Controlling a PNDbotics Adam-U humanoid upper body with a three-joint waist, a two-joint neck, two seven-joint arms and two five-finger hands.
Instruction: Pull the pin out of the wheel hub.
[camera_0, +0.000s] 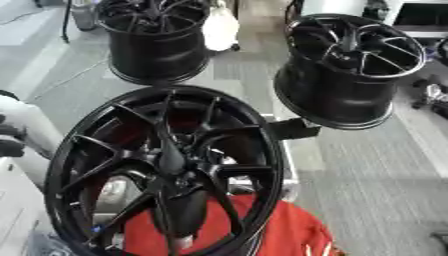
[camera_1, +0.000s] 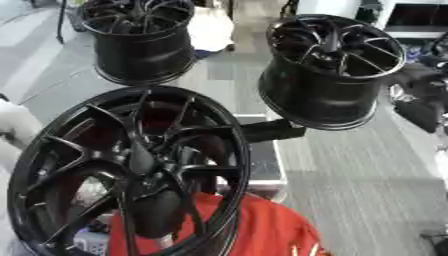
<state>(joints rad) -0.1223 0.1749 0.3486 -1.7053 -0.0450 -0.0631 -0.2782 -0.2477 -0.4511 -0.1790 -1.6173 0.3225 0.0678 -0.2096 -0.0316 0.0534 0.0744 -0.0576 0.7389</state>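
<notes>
A large black wheel (camera_0: 166, 170) fills the lower left of both views, turned face up and tilted a little, its thin curved spokes meeting at a dark hub (camera_0: 175, 167) near the middle. The pin itself cannot be made out among the dark spokes and hub.

Behind the spokes, below the hub, a dark rounded shape (camera_0: 184, 210) shows through the gaps. It may be part of a hand or arm of the robot, but the views do not let me tell, nor whether any fingers are spread or closed. No hand of the robot shows clearly in either view.

Under and behind the lower part of the wheel lies something red (camera_0: 289, 232), like cloth, reaching toward the bottom edge of the view. A white rounded object (camera_0: 31, 130) sits at the left edge beside the wheel's rim. A small black block (camera_1: 271, 131) juts out just beside the wheel's right rim, and below it a pale flat surface (camera_1: 262, 167) shows behind the rim.

Farther back above the grey floor (camera_0: 376, 190) are two more black wheels, well apart from each other: one at the upper left (camera_0: 153, 42), one at the upper right (camera_0: 350, 70), both lying with the open face tilted upward. Between them, near the top edge, a white object (camera_0: 220, 27) rests just beside the left one.
</notes>
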